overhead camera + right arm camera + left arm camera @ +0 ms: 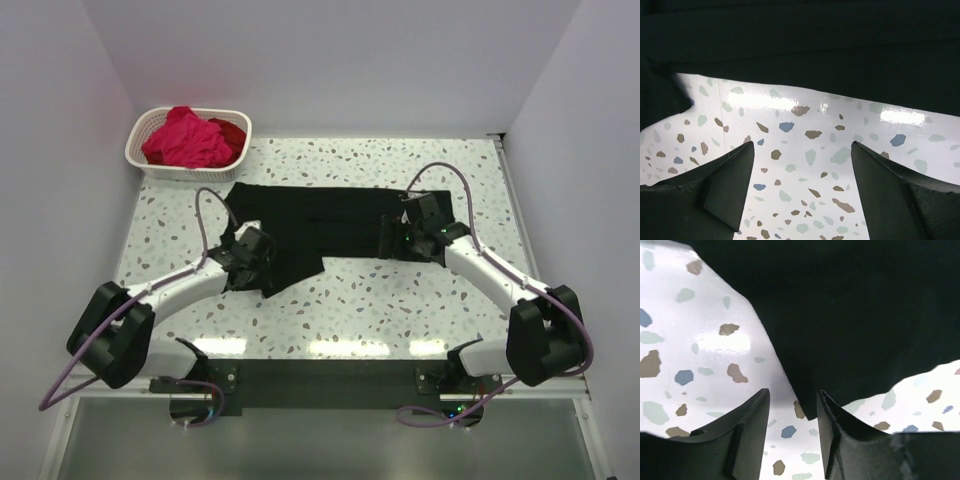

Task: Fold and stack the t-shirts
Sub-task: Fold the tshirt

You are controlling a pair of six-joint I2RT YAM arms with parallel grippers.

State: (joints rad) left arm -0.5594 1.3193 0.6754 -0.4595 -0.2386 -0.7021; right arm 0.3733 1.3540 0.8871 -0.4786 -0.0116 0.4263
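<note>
Shirt, top view: the black t-shirt (320, 222) lies flat across the middle of the speckled table (400, 300) as a long dark band in soft folds. One flap droops toward the near edge at the left pincer's end.
Left pincer, top view: the left pincer (262, 262) sits low over the edge of that near flap. Its jaws merge with the dark cloth, so I cannot tell their gap from here.
Right pincer, top view: the right pincer (398, 238) is at the shirt's other end, on its near edge, and its gap is just as unreadable.
Basket, top view: the white lattice basket (150, 125) stands well beyond the left pincer at the far corner. It holds a crumpled magenta-pink t-shirt (185, 140) with a deep red t-shirt (232, 133) tucked beside it.
Shirt, left wrist view: the cloth is plain matte black and fills the space ahead of the pincer. One pointed corner comes down just beside one finger (837, 435).
Left pincer, left wrist view: the jaws stand apart with a narrow gap. Bare table shows between them and nothing is clamped.
Shirt, right wrist view: a dark band with faint fold lines runs ahead of the pincer, clear of both fingers (725, 185).
Right pincer, right wrist view: the jaws are spread wide over bare table and grip nothing.
</note>
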